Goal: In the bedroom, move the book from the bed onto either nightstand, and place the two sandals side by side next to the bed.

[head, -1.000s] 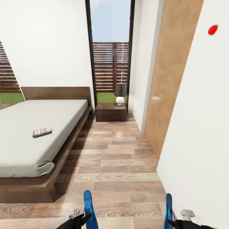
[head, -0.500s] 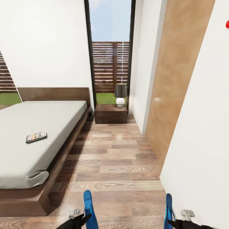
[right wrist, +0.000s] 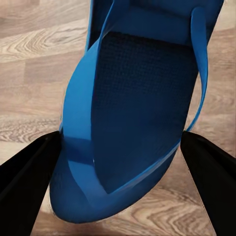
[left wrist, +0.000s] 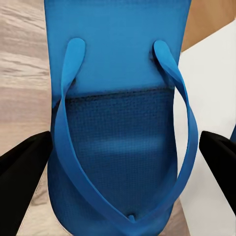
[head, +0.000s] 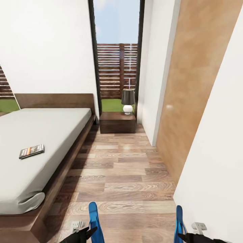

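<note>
Each gripper holds one bright blue sandal, standing on edge low in the head view. My left gripper [head: 89,232] is shut on the left sandal [head: 94,219]. My right gripper [head: 181,236] is shut on the right sandal [head: 179,221]. In the left wrist view the sandal [left wrist: 118,98] sits between the black fingers [left wrist: 22,169]. In the right wrist view the other sandal [right wrist: 132,113] is clamped by the fingers [right wrist: 27,174]. The book [head: 31,151] lies flat on the bed [head: 50,131] at the left, well ahead of both grippers. A nightstand [head: 118,122] stands beyond the bed under the window.
A dark-shaded lamp [head: 127,99] stands on the nightstand. A white wall [head: 216,162] and a wooden door [head: 189,101] close in on the right. A strip of wood-plank floor [head: 125,168] runs between the bed frame and that wall.
The whole head view has shifted as the camera moved forward; the bed and book now sit further left in the picture. Both sandals stay gripped as before.
</note>
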Robot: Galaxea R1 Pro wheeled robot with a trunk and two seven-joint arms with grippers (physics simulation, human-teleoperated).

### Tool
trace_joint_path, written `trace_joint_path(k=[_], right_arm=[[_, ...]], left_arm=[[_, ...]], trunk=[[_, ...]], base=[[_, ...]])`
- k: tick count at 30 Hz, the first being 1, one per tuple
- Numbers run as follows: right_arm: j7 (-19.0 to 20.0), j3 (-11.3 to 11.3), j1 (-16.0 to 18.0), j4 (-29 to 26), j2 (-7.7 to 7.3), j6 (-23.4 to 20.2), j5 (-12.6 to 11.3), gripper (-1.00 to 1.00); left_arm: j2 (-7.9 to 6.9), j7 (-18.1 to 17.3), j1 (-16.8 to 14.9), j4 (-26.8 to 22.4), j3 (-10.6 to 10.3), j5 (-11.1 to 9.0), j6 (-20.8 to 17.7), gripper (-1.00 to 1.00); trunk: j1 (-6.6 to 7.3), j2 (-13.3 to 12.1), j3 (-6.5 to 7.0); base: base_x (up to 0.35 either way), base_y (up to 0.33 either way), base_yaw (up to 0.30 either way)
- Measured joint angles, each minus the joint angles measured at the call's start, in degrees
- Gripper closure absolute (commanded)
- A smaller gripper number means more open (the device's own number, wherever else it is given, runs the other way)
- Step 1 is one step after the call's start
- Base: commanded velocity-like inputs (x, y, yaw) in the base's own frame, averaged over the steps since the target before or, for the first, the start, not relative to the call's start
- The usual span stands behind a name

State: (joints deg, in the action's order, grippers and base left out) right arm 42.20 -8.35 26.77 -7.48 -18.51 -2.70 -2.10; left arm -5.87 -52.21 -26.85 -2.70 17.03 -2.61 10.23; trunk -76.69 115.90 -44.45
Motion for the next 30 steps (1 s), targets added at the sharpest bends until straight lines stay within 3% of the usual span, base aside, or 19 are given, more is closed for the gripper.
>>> trace_joint_path(k=[30], right_arm=[[0.0,0.0,0.0,0.0,-0.01,0.0,0.0,1.0]], left_arm=[[0.0,0.0,0.0,0.0,0.0,0.0,0.0,1.0]], trunk=[[0.0,0.0,0.0]], base=[[0.265,0.0,0.0]])
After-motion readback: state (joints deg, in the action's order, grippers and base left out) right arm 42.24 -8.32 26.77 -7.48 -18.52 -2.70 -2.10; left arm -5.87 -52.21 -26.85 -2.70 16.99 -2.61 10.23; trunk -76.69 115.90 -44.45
